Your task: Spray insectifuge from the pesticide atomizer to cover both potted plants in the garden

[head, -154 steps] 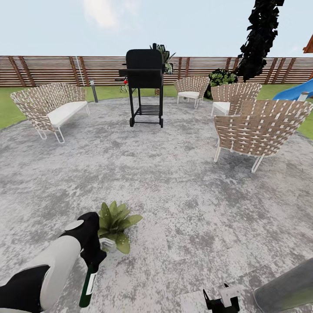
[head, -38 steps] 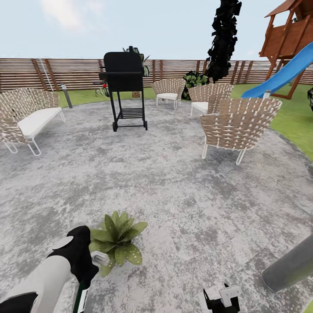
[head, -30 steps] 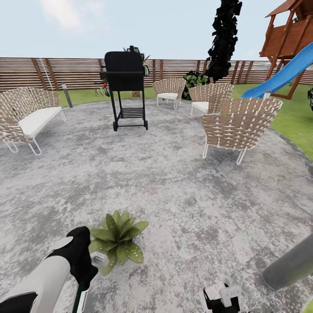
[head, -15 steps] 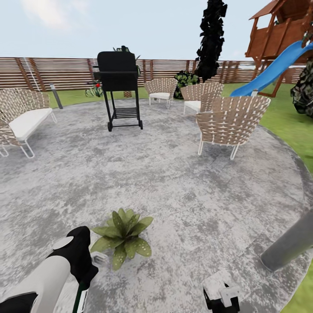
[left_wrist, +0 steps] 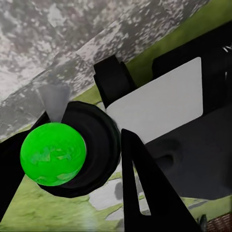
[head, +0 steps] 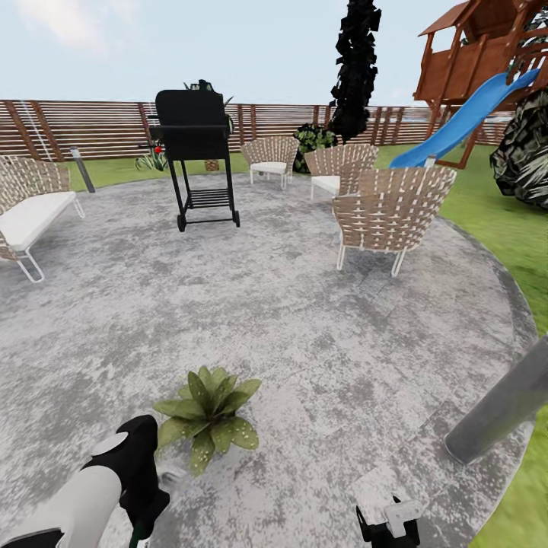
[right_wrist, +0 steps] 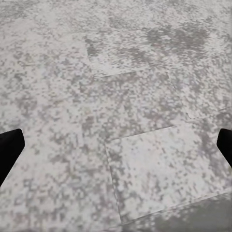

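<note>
Swung rightward across the patio [head: 320,320], grill [head: 196,144] and chairs now further left in the head view, playset slide [head: 457,125] fuller at right. Left hand [head: 137,487] clamped around the pesticide atomizer [left_wrist: 54,153], its green stem pointing down along the arm. Just beside and ahead of that hand: one potted plant [head: 209,415], nearer the left arm. Right hand [head: 390,521] low, fingers spread wide, holding nothing.
</note>
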